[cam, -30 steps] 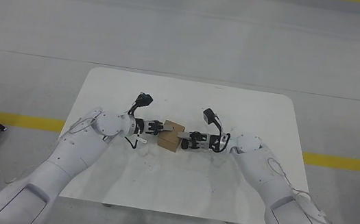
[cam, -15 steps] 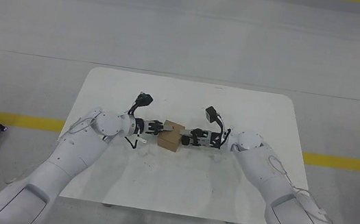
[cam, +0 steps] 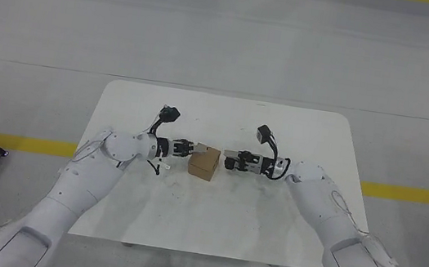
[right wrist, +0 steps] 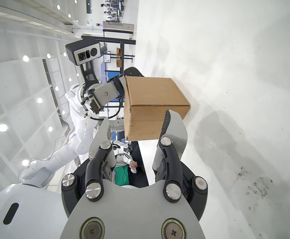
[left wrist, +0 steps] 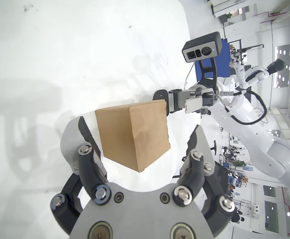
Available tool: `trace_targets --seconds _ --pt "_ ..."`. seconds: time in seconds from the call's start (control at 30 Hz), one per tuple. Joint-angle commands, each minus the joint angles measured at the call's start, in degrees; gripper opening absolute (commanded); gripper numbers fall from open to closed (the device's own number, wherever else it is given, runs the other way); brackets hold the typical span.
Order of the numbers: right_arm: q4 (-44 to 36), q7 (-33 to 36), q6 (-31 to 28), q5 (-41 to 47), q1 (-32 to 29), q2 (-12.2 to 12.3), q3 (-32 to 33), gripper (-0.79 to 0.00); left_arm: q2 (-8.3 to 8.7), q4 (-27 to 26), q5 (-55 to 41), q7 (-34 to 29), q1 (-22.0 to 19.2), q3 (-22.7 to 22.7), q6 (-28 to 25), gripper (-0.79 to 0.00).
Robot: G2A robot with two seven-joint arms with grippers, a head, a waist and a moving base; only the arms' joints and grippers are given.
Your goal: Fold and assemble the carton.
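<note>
Now the carton (cam: 204,163) stands as a formed brown box near the middle of the white surface (cam: 268,223), between my two arms. My left jaws are spread apart at one side, clamping nothing. My right jaws are spread at the opposite side; one finger (right wrist: 174,126) may touch a corner.

- The top view looks steeply down from above the arms, far enough off to take in the whole white table (cam: 225,118), with the carton (cam: 204,163) mid-table.
- The left wrist view sits close behind the left gripper (left wrist: 139,123), facing the carton with the right gripper (left wrist: 164,104) beyond.
- The right wrist view sits equally close, facing the opposite way.
- All three views share the carton, and the two wrist views look at each other across it.
</note>
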Motion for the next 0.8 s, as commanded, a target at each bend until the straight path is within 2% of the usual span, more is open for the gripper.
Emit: trace_targets --seconds 0.0,0.07,0.1,0.13,0.17,0.2,0.27,0.37,0.47,0.6,0.77 --pt "-4.24 -1.36 0.95 -1.96 -1.18 0.95 1.06 -0.409 1.66 -5.27 -0.05 -0.62 3.19 -5.05 -0.19 0.000" --pt "-10.09 -3.94 3.98 -4.90 -2.71 1.86 1.99 -0.449 3.41 -10.46 -0.96 -1.93 7.09 -11.27 -0.55 0.000" --pt "-13.52 -5.18 6.65 -6.49 -3.58 2.31 2.46 -0.529 4.26 -13.00 -1.95 -2.91 9.32 -14.64 -0.92 0.000" --pt "-17.01 -6.53 10.52 -8.11 -4.38 2.76 2.97 -0.711 5.04 -15.27 -3.06 -4.01 11.59 -18.05 -1.23 0.000" --pt "-20.69 -7.95 15.17 -10.06 -5.08 3.17 3.38 -0.785 5.75 -17.22 -4.07 -5.06 13.79 -21.36 -1.48 0.000" --pt "-24.77 -9.46 19.43 -12.12 -5.91 3.53 3.66 -0.785 6.17 -18.29 -4.89 -5.73 15.21 -23.46 -1.56 0.000" --pt "-33.06 -11.86 26.28 -15.46 -8.35 4.18 4.26 -0.785 6.17 -18.29 -4.89 -5.73 15.21 -23.46 -1.56 0.000" --pt "-44.27 -14.25 33.48 -20.13 -12.79 5.00 4.69 -0.785 6.17 -18.29 -4.89 -5.73 15.21 -23.46 -1.56 0.000" --pt "-51.85 -16.22 40.73 -25.22 -15.67 5.43 3.86 -0.785 6.17 -18.29 -4.89 -5.73 15.21 -23.46 -1.56 0.000" --pt "-56.07 -17.24 48.57 -29.84 -16.50 5.35 1.09 -0.785 6.17 -18.29 -4.89 -5.73 15.21 -23.46 -1.56 0.000" --pt "-55.69 -18.08 52.23 -30.34 -14.98 4.84 -1.09 -0.785 6.17 -18.29 -4.89 -5.73 15.21 -23.46 -1.56 0.000"
